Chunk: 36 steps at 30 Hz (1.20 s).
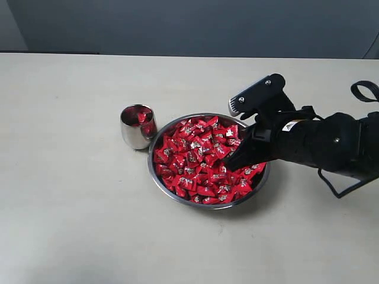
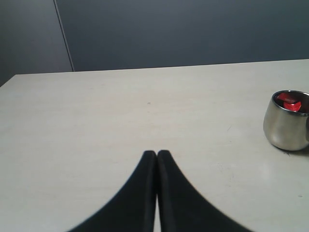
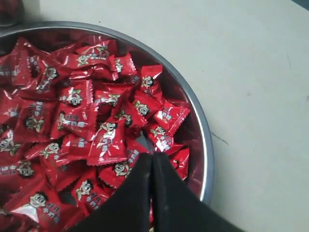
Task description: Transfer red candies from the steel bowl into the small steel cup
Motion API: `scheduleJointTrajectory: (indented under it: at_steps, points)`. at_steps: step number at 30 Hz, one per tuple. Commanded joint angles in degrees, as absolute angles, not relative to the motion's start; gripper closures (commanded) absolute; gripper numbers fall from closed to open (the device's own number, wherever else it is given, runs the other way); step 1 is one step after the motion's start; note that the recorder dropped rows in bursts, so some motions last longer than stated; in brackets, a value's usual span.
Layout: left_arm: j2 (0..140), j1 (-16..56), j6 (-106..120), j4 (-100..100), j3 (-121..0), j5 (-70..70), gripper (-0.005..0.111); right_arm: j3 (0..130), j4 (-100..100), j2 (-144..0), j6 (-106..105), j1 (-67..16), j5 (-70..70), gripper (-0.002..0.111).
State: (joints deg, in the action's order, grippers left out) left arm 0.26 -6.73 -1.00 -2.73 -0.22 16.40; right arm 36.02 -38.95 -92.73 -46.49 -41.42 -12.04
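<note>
My right gripper (image 1: 230, 164) sits low over the right side of the steel bowl (image 1: 208, 205). Its fingers are pressed together with the tips at the red candies (image 1: 192, 160). No wrapper shows between them, so I judge nothing is caught. My left gripper (image 2: 157, 154) is likewise pressed together, over bare table (image 2: 96, 121). The small steel cup (image 1: 137, 131) stands just beside the bowl's upper-left rim, with a few candies inside.

Note: spread the jaws first, straddle one top-lying candy, pinch its body, lift straight, release low over the narrow mouth.
</note>
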Motion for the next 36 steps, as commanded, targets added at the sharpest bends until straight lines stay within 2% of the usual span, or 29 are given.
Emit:
scheduleJointTrajectory:
  at_steps: [1, 4, 8, 11, 19, 25, 36]
  points:
    - [0.0, -6.8, -1.1, -2.6, 0.0, 16.3, 0.106, 35.7, -39.2, -93.3, -46.3, -41.1, -12.6, 0.107]
    - [0.0, -6.8, -1.1, -2.6, 0.0, 16.3, 0.106, 35.7, -39.2, -95.0, -46.3, -41.1, -14.4, 0.099]
    - [0.0, -6.8, -1.1, -2.6, 0.0, 16.3, 0.106, 35.8, -39.2, -97.4, -45.9, -41.1, -18.2, 0.076]
    - [0.0, -6.8, -1.1, -2.6, 0.0, 16.3, 0.106, 37.6, -39.2, -98.6, -43.6, -41.1, -17.1, 0.065]
    - [0.0, -6.8, -1.1, -2.6, 0.0, 16.3, 0.106, 46.0, -39.2, -100.5, -43.0, -41.1, -4.6, 0.071]
    - [0.0, -6.8, -1.1, -2.6, 0.0, 16.3, 0.106, 48.7, -39.2, -103.5, -43.0, -41.0, -2.5, 0.071]
    - [0.0, -6.8, -1.1, -2.6, 0.0, 16.3, 0.106, 49.6, -39.2, -106.0, -42.9, -36.0, 1.8, 0.071]
